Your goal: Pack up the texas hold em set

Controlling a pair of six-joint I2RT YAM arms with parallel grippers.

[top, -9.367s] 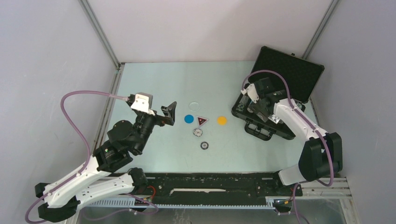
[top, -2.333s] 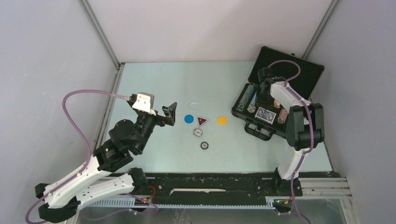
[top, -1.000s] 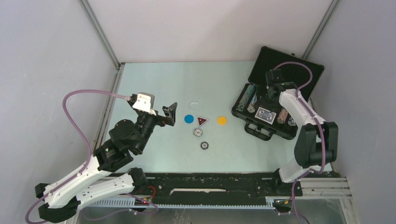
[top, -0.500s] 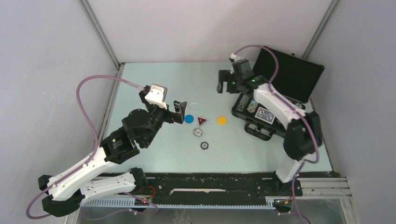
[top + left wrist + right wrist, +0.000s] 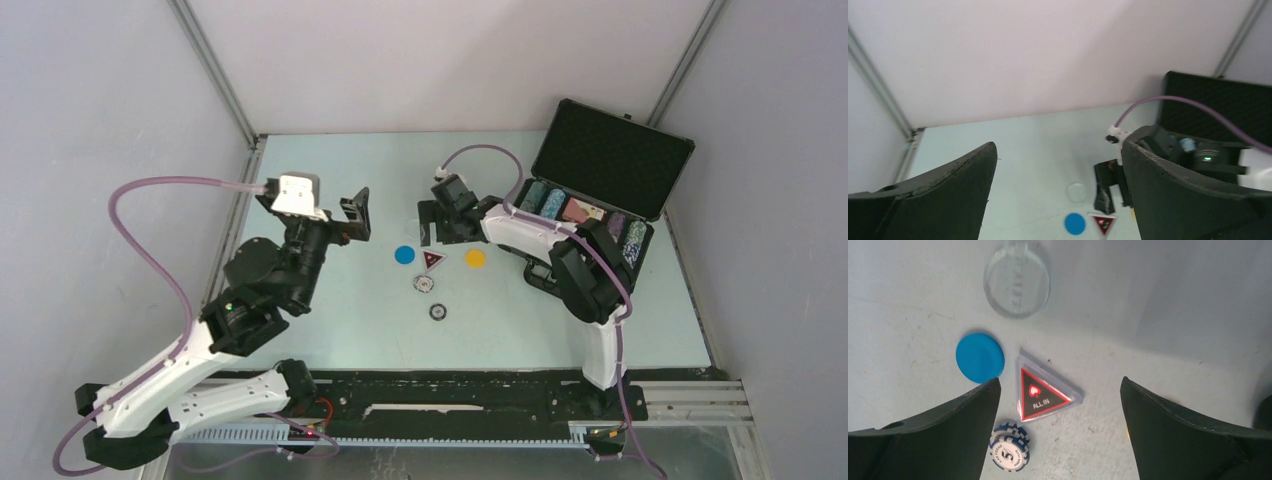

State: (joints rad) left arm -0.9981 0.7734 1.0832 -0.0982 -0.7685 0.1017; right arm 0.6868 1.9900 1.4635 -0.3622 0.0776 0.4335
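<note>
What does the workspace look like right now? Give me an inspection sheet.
Surface: pale green table, no spills seen.
Job's things: case open at right rear, chip rows inside; blue disc, red triangle, yellow disc, clear disc, striped chip and dark chip loose on the table.
Clutter: nothing seen.
Pincers: left pincer open, empty, above the table; right pincer open, empty, over the red triangle.
Cables: left cable and right cable loop above the arms, off the pieces.
Surroundings: white walls, metal posts.

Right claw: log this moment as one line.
right claw open, empty | hovering above red triangle | left claw open, empty | briefcase open, chip rows inside
</note>
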